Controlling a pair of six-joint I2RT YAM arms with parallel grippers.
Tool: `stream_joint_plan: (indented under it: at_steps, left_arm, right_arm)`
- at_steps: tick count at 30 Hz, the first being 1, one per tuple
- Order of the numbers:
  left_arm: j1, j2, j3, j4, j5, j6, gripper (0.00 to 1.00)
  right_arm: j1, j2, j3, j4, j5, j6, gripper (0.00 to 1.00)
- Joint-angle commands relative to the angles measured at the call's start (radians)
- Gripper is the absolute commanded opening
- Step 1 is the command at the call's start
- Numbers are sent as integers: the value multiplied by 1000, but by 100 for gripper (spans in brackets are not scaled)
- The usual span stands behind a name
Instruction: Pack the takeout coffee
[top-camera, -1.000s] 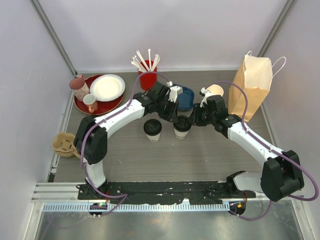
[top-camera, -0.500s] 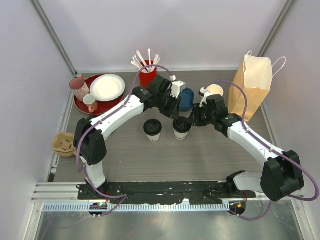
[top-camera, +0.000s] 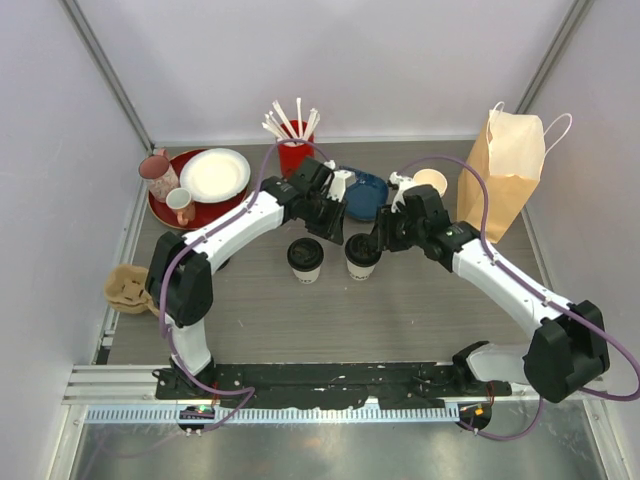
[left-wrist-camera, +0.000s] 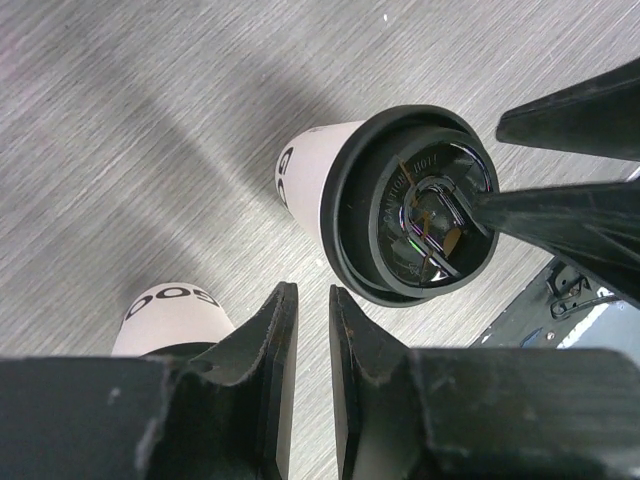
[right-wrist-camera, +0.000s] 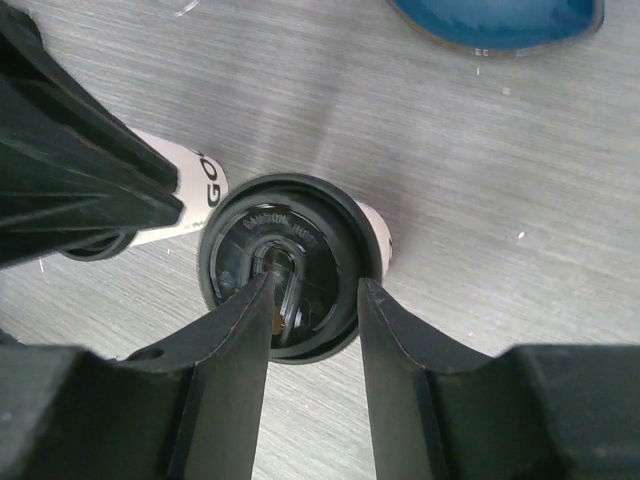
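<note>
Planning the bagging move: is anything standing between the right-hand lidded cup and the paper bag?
Yes. The right arm itself crosses that line, and the lidless cup stands near it, just left of the bag.
</note>
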Motion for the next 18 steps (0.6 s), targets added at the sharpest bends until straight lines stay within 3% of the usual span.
stream_joint_plan:
  at_steps: [1,9,14,18]
  left_arm:
    - [2,-10,-9,29,44,-27,22]
    - [82,-63,-13,40,57,-32,26]
    - [110,-90,-24,41,58,-30,26]
    - [134,-92,-26,43,78,-35,26]
  right_arm:
    - [88,-44,154,-46,134,-111,46]
    - [309,46,261,-88,453,-210,46]
    - [345,101,242,-82,495,-190,45]
    - [360,167,146,-42,513,-161,37]
